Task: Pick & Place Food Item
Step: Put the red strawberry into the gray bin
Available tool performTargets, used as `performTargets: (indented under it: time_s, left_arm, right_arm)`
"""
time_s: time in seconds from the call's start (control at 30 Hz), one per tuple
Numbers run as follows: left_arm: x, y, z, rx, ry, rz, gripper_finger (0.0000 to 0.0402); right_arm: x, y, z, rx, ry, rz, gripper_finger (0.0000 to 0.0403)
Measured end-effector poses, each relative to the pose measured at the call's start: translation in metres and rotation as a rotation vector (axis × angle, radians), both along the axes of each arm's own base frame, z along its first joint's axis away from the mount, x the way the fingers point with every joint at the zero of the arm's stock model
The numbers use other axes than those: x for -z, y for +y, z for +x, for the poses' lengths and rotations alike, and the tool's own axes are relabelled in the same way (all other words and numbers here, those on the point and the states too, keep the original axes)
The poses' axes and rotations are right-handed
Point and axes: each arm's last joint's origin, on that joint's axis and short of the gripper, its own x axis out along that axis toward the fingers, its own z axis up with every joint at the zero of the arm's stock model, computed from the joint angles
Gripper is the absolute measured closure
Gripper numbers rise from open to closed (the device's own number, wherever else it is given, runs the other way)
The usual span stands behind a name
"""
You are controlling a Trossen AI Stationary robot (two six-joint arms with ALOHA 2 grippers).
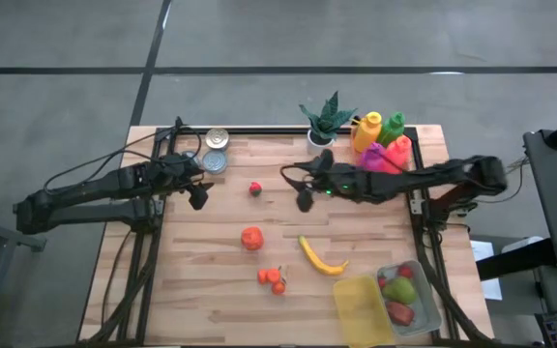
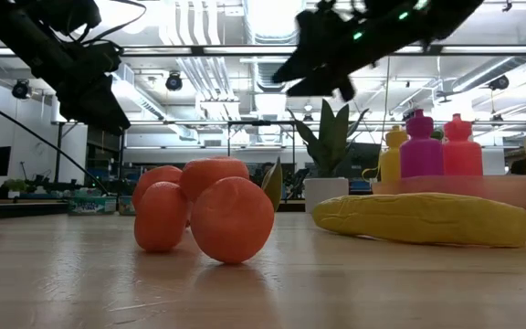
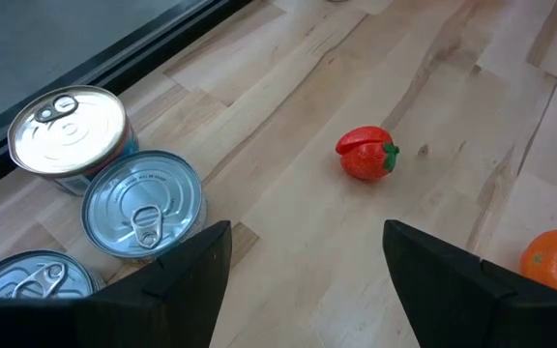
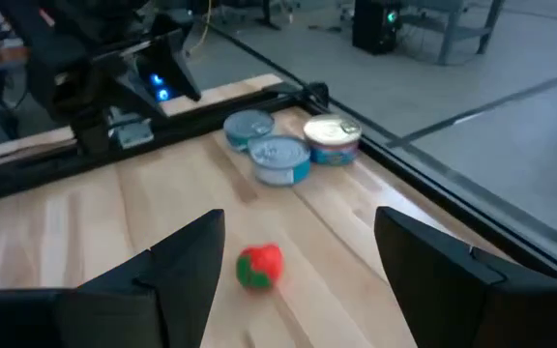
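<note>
Two open claws, strawberry (image 1: 255, 188) between left claw (image 1: 199, 196), right claw (image 1: 304, 200)

There were three cans (image 3: 143, 208), four bottles (image 1: 367, 129), one strawberry (image 1: 255, 188), one banana (image 1: 321, 258) and one plant (image 1: 325, 121).

— What is the table (image 1: 211, 242) made of?
— You have pale wood planks, smooth, with visible grain and a soft sheen.

— The cans (image 3: 143, 205)?
— Bare metal, shiny ribbed lids with pull tabs.

— The strawberry (image 3: 366, 155) and orange (image 1: 251, 238)?
— Look like moulded plastic, lightly glossy.

— The banana (image 2: 423, 219)?
— Matt yellow, slightly rough.

— The container (image 1: 424, 309)?
— Clear plastic; its yellow lid (image 1: 363, 307) is translucent plastic.

— The bottles (image 1: 380, 140)?
— Coloured plastic, smooth.
</note>
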Motion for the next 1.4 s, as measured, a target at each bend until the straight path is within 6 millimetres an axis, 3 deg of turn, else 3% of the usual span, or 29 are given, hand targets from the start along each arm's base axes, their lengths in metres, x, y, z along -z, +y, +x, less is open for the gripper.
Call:
performTargets:
  time_s: [0.3, 0.63, 1.07, 1.4]
  left_arm:
    - [0.0, 0.0, 0.0, 0.0, 0.0, 0.0, 0.0126]
    - [0.0, 0.0, 0.0, 0.0, 0.001, 0.0, 0.0126]
    - [0.0, 0.0, 0.0, 0.0, 0.001, 0.0, 0.0126]
    - [0.0, 0.0, 0.0, 0.0, 0.0, 0.0, 0.0126]
  right_arm:
    - [0.026, -0.008, 0.074, -0.014, -0.003, -0.083, 0.014]
    - [0.051, -0.021, 0.113, -0.041, 0.012, -0.035, 0.014]
    - [0.117, -0.026, 0.133, -0.011, 0.102, 0.091, 0.014]
    - [0.12, -0.029, 0.133, 0.072, 0.117, 0.036, 0.014]
